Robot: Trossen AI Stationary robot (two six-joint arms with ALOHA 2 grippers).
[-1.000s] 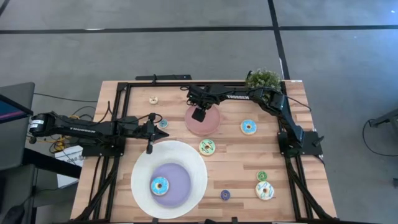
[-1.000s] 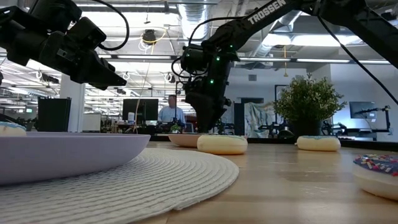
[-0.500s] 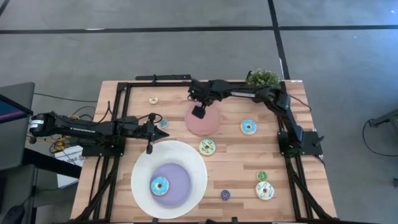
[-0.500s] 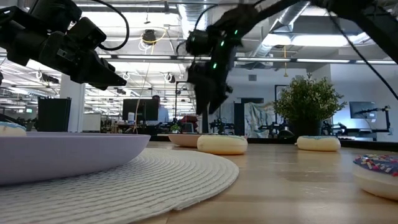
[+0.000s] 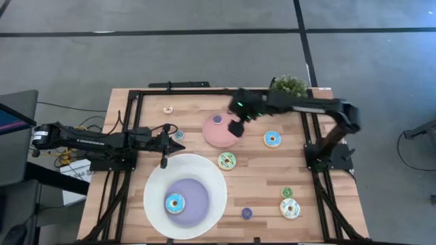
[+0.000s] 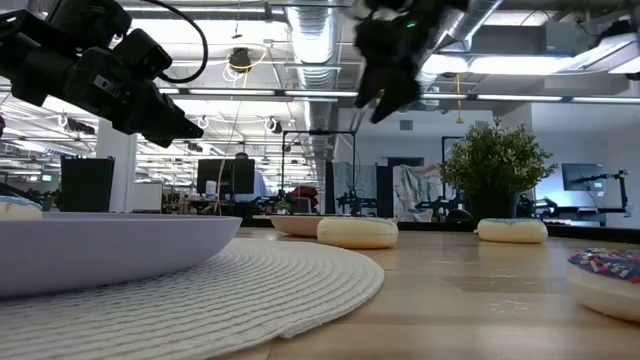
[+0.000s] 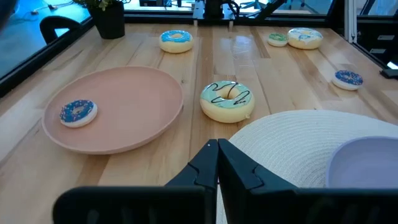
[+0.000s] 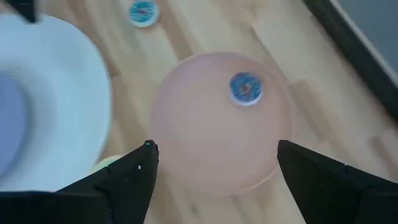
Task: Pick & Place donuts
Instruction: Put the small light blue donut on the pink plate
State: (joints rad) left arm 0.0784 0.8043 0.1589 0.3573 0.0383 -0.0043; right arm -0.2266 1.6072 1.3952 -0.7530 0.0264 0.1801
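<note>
Partly, right hand point(image 5: 236, 126) overhangs pink plate point(image 5: 216, 135), hiding its rim.

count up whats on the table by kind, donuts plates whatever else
donuts: 9
plates: 2
potted plant: 1
total: 12

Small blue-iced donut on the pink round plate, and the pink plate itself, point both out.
small blue-iced donut point(image 7: 78, 112), left wrist view, on its sprinkled icing.
pink round plate point(image 7: 134, 106), left wrist view, on its bare surface beside the donut.
</note>
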